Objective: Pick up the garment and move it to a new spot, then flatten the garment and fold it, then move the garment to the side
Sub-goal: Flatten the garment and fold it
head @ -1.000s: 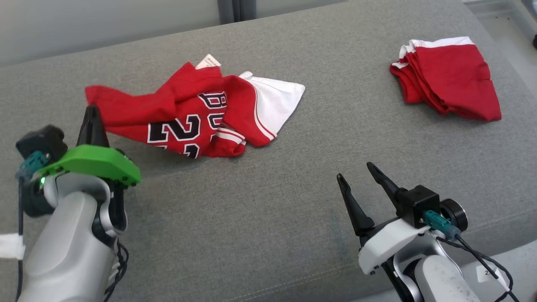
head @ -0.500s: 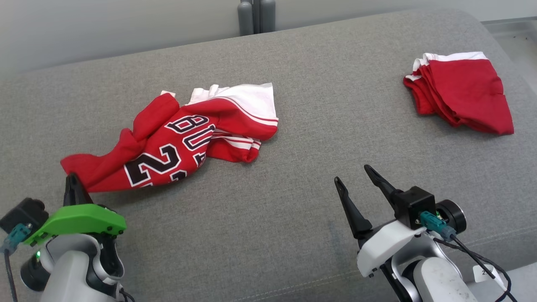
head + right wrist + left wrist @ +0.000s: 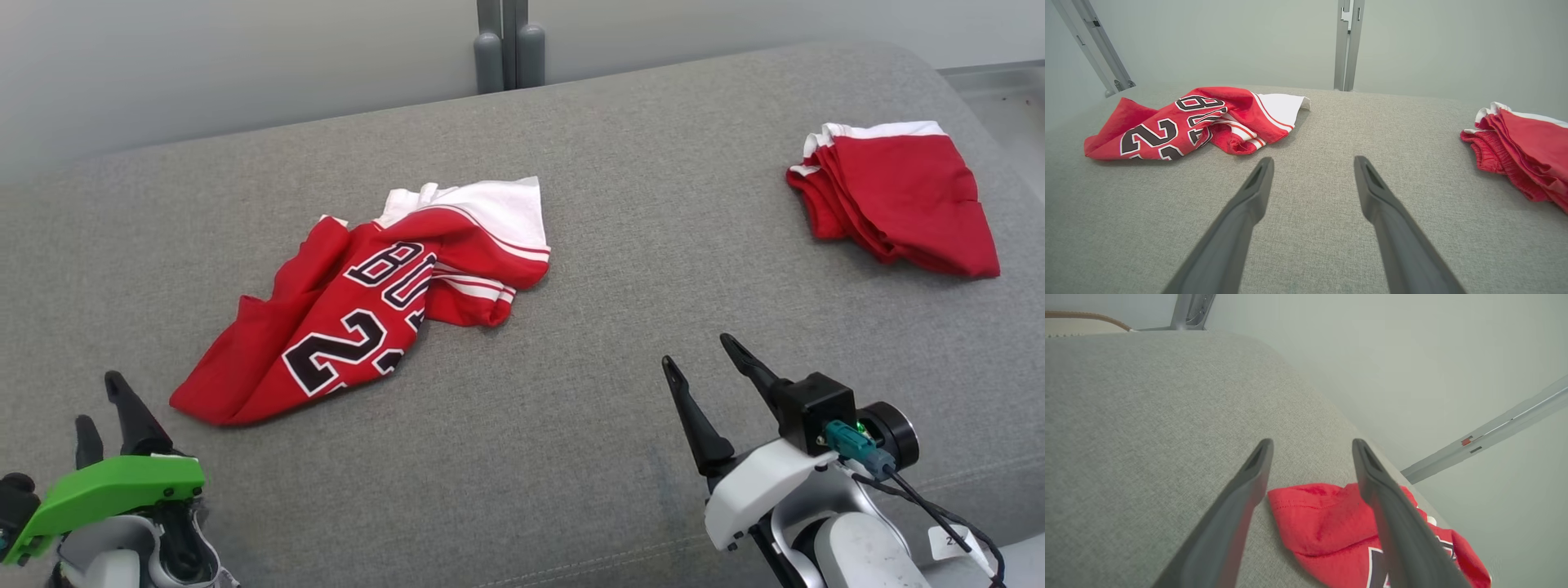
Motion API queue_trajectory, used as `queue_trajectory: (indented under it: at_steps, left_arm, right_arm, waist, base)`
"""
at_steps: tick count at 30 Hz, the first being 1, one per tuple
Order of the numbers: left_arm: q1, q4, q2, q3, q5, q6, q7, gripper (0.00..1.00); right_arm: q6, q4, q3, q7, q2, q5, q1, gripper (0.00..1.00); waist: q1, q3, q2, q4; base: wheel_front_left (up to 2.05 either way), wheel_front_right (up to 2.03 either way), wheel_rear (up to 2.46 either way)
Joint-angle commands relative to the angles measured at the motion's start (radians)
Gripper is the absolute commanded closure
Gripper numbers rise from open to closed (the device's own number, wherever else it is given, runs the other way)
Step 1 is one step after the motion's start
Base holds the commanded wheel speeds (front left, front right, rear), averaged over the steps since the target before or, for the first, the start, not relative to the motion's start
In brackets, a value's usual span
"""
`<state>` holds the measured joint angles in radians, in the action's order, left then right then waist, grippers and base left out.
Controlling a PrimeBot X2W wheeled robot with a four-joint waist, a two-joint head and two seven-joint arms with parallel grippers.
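Observation:
The garment [image 3: 367, 310] is a red jersey with black and white lettering and a white panel, lying crumpled on the grey cushion [image 3: 571, 425], left of centre. Its near red corner [image 3: 1314, 518] lies just past the tips of my left gripper [image 3: 1312, 447], and the right wrist view has the garment [image 3: 1184, 122] at upper left. My left gripper [image 3: 102, 400] stands open at the lower left, apart from the cloth, nothing between its fingers. My right gripper [image 3: 698, 355] is open over bare cushion at the lower right [image 3: 1312, 163].
A second red garment with white trim [image 3: 898, 204] lies folded at the cushion's far right [image 3: 1527, 147]. A pale wall with grey metal posts [image 3: 510, 41] runs behind the cushion. The cushion's front edge runs close below both grippers.
My left gripper has let go of the garment's corner and opened, drawing back toward me. The garment now lies loose, nearer the front left. The head camera has also shifted. The right gripper stayed open.

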<state>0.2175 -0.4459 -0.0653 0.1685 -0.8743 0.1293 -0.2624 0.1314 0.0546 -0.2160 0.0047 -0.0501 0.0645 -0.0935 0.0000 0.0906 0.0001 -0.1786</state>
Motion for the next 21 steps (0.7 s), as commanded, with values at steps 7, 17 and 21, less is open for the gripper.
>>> queue_trajectory:
  at_steps: [7, 17, 21]
  left_arm:
    - [-0.082, 0.185, 0.014, 0.013, 0.161, -0.095, -0.002, 0.0]
    - [-0.181, 0.367, 0.014, -0.097, 0.302, -0.088, -0.002, 0.0]
    - [-0.223, 0.412, 0.014, -0.156, 0.38, -0.097, -0.002, 0.0]
  right_arm:
    - [-0.002, -0.011, 0.018, 0.016, -0.001, -0.008, 0.021, 0.0]
    - [-0.002, 0.015, 0.03, 0.062, -0.001, -0.015, 0.0, 0.0]
    - [-0.002, 0.047, 0.037, 0.107, -0.001, -0.015, -0.032, 0.0]
  waist:
    - [0.0, -0.02, -0.0001, 0.053]
    - [0.0, -0.036, -0.0001, 0.11]
    - [0.0, -0.038, -0.0001, 0.133]
  base:
    - [0.0, 0.0, 0.0]
    - [0.0, 0.0, 0.0]
    - [0.0, 0.0, 0.0]
